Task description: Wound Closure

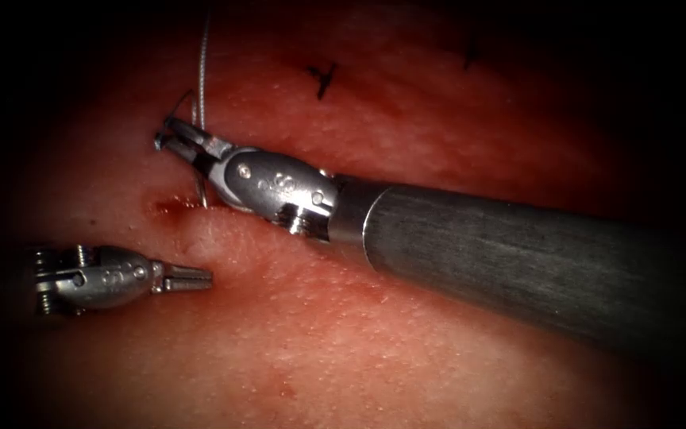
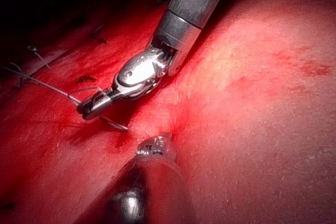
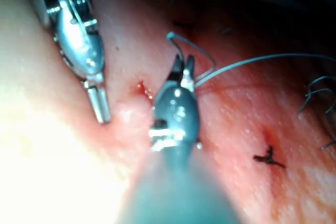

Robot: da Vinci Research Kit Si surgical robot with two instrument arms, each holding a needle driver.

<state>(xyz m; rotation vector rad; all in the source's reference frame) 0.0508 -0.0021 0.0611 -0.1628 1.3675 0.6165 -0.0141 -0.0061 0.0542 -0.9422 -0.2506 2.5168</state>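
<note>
The right gripper (image 1: 175, 137) was closed on the needle (image 1: 200, 179) near one end of its curve. The needle's other end entered the tissue (image 1: 406, 342) at the red fluid (image 1: 170, 206) marking the cut. Thread (image 1: 202, 71) ran up from the jaws toward the tissue's far edge. The left gripper (image 1: 192, 277) lay closed and empty, left of the cut. The needle seemed stiff and slippery, best gripped along its body; the thread light and limp; the tissue soft.

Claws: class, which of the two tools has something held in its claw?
The right arm's claw, on the thick shaft entering from the right, is shut on the needle, with thread rising beside it. The left arm's claw holds nothing.
</note>
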